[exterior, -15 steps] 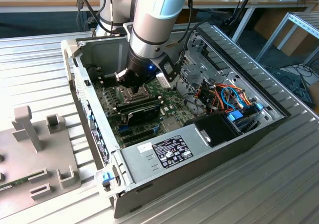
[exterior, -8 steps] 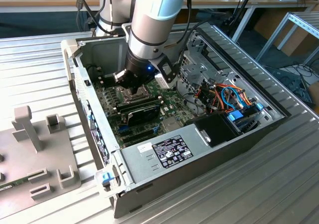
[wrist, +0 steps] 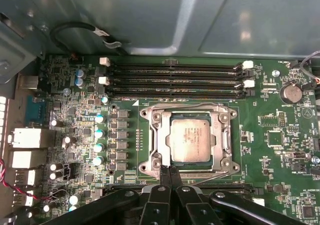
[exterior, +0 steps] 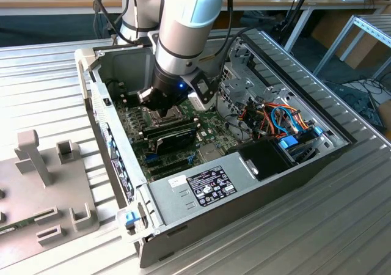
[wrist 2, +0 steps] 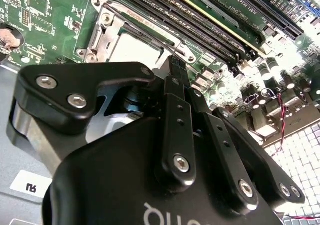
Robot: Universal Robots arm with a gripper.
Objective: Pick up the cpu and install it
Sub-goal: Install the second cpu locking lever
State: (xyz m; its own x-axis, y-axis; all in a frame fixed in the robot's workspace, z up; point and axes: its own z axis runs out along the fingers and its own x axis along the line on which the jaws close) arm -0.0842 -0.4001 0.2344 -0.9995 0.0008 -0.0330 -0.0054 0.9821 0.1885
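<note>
We see the arm reaching down into an open computer case (exterior: 317, 159) that lies on its side on a ribbed metal table (exterior: 342, 226), with the gripper (exterior: 160, 104) low over the green motherboard (wrist: 280, 135). In both wrist views the gripper (wrist: 168, 171) (wrist 2: 173, 65) has its two black fingers (wrist: 163, 177) pressed together with nothing between them, the tips hanging just beside one edge of the socket frame (wrist: 156, 135). The cpu (wrist: 190, 140) (wrist 2: 135, 47) already lies flat in the socket, square to the frame around it, its dull silver top facing up; we can make out a few lines of fine printing on that top, too small for us to tell apart. The long black memory slots (wrist: 175, 77) run along the far side of the socket from the fingers, with white clips at their ends. White lettering is scattered over the board, and a round coin battery (wrist: 288, 92) sits off to one side. In the exterior view, the grey power supply (exterior: 244, 171) carries a dark label (exterior: 209, 186) dense with small print and symbols, and a small white sticker (exterior: 177, 179) lies near it. The gripper body bears part of a white printed word (wrist 2: 165, 216).
</note>
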